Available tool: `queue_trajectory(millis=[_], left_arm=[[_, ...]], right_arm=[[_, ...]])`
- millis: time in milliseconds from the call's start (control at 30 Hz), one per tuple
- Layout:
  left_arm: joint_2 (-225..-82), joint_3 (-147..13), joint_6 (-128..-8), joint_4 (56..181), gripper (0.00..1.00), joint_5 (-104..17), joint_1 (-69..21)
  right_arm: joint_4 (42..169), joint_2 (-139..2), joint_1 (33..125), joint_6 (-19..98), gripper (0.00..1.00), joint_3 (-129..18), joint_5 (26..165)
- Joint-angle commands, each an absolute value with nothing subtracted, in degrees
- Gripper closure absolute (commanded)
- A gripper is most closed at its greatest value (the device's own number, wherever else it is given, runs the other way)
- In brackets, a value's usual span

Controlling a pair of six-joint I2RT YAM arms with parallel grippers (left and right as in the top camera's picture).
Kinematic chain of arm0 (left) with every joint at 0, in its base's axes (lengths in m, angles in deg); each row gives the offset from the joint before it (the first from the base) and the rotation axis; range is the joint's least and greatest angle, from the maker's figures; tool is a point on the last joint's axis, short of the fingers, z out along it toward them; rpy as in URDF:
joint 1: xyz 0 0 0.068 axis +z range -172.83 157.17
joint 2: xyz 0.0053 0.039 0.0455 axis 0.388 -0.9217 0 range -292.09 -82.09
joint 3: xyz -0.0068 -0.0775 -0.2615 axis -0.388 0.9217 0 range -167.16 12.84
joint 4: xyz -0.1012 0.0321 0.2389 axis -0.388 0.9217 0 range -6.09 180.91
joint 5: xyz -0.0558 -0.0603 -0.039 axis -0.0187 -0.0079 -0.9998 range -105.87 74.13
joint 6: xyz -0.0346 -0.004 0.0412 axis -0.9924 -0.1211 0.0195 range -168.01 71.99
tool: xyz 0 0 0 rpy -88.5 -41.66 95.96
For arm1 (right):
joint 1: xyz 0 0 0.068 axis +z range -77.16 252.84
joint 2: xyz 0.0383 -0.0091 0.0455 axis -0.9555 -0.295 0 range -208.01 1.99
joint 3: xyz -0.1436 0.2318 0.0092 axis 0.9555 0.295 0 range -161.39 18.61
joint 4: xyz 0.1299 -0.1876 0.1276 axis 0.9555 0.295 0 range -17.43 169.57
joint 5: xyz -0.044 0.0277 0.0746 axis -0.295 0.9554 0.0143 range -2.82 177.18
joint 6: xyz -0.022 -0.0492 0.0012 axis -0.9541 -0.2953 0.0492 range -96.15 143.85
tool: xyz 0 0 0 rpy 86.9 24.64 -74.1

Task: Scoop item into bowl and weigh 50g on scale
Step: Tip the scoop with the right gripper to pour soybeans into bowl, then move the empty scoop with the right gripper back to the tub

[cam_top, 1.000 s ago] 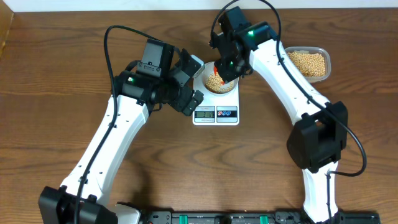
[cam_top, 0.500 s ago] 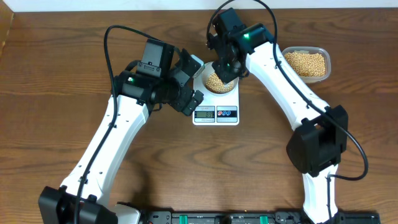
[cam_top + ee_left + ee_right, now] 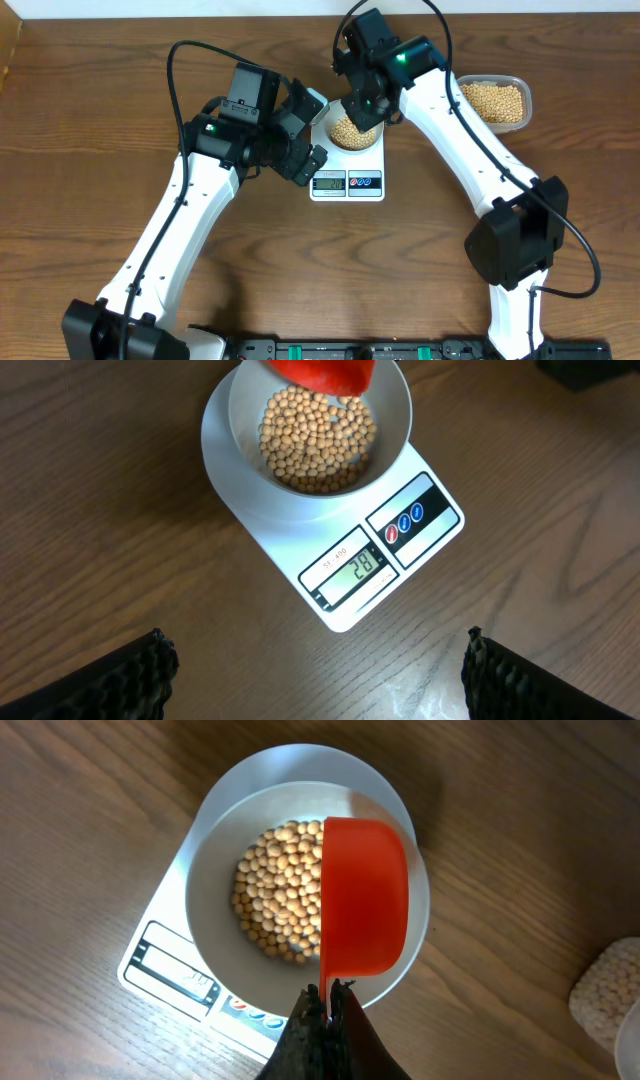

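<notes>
The white bowl (image 3: pixel 215 850) stands on the white scale (image 3: pixel 160 955) and holds a layer of tan beans (image 3: pixel 275 895). My right gripper (image 3: pixel 328 992) is shut on the handle of a red scoop (image 3: pixel 365 895), which hangs tipped on its side over the bowl's right half. From above, that gripper (image 3: pixel 362 105) covers the scoop. My left gripper (image 3: pixel 315 670) stands open at the left side of the scale (image 3: pixel 290 545), holding nothing. The scale's display (image 3: pixel 355 568) reads 28. The same beans (image 3: pixel 317 440) fill the bowl's bottom (image 3: pixel 240 410).
A clear plastic tub (image 3: pixel 493 102) with more beans sits at the back right, past the right arm. The left arm (image 3: pixel 200 190) reaches in from the lower left, its open fingers flanking the scale's left side (image 3: pixel 318 120).
The right gripper has shifted slightly over the bowl, and the red scoop seen from above a second ago is now hidden under it. The left arm has not moved.
</notes>
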State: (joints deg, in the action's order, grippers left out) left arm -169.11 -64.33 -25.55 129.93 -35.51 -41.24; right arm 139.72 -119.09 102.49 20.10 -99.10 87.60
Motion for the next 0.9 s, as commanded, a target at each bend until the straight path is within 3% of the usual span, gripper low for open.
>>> queue_trajectory(millis=[0,400,867], left_arm=[[-169.8,-63.9,-25.9,129.8,0.07,-36.4,-41.2],[-169.8,-63.9,-25.9,129.8,0.07,-36.4,-41.2],[-169.8,-63.9,-25.9,129.8,0.07,-36.4,-41.2]], right_arm=[[139.8,-117.0,103.4,20.4,0.99,-99.9,87.3],[141.4,-116.7,102.9,22.6,0.99,-99.9,88.9],[138.3,-109.5,90.2,18.6,0.99,-99.9,118.9]])
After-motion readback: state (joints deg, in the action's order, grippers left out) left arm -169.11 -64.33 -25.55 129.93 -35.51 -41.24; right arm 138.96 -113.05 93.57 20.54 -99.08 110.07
